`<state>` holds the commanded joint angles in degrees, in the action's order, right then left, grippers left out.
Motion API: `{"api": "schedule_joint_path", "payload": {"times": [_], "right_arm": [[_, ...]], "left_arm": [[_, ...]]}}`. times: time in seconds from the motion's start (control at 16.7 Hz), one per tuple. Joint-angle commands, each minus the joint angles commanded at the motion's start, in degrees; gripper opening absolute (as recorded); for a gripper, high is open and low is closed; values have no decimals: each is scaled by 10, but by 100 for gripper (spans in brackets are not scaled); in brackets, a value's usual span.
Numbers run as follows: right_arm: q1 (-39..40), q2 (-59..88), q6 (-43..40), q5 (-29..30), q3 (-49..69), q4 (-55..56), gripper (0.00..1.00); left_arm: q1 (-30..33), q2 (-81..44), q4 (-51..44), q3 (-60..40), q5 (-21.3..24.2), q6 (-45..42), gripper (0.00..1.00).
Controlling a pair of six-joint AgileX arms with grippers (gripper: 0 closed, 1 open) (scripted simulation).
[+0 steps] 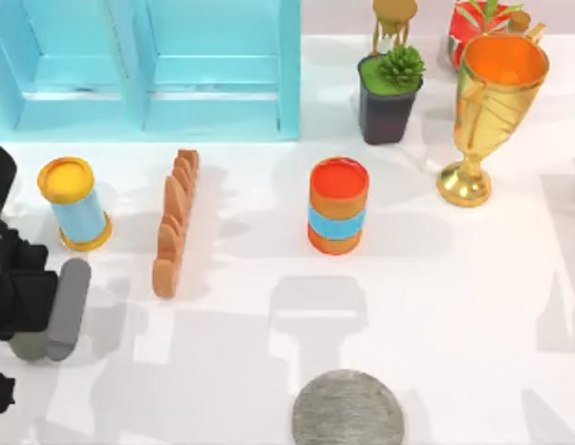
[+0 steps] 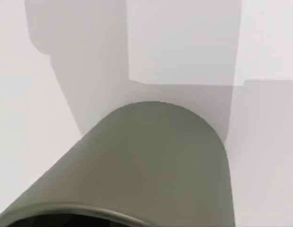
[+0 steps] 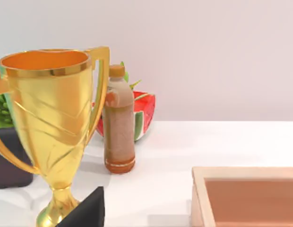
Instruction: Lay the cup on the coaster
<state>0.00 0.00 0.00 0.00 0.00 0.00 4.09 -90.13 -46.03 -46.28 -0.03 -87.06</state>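
Nearest to you, at the near edge of the white counter and a little right of its middle, lies the coaster, a flat speckled grey disc with nothing on it.

Over at the far left edge of the counter, you find your left arm's claw hard against the grey cup. The cup appears upright, mostly hidden under the claw in the top view, well apart from the coaster. In the left wrist view the cup looms close, its dull grey wall rounded and its dark rim at the lower edge. Whether the claw is clamped on the cup or merely beside it you cannot tell, since the fingers are hidden behind the dark body of the arm.

A step farther back stand a light-blue cup with yellow rims on the left, a row of brown slices standing on edge beside it, and an orange cup with a blue band near the middle.

Farther still, on the right, a gold trophy stands upright, with a potted plant just left of it. A turquoise cabinet fills the far left.

In the right wrist view the trophy stands close, a brown bottle behind it, and a wooden box off to the side. Your right arm's claw state cannot be told.
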Motion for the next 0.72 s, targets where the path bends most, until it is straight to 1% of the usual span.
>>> {"api": "schedule_joint_path", "payload": {"times": [0.66,0.72], "right_arm": [[0,0,0,0,0,0,100],[0,0,0,0,0,0,100]], "left_arm": [[0,0,0,0,0,0,2],[0,0,0,0,0,0,0]]}}
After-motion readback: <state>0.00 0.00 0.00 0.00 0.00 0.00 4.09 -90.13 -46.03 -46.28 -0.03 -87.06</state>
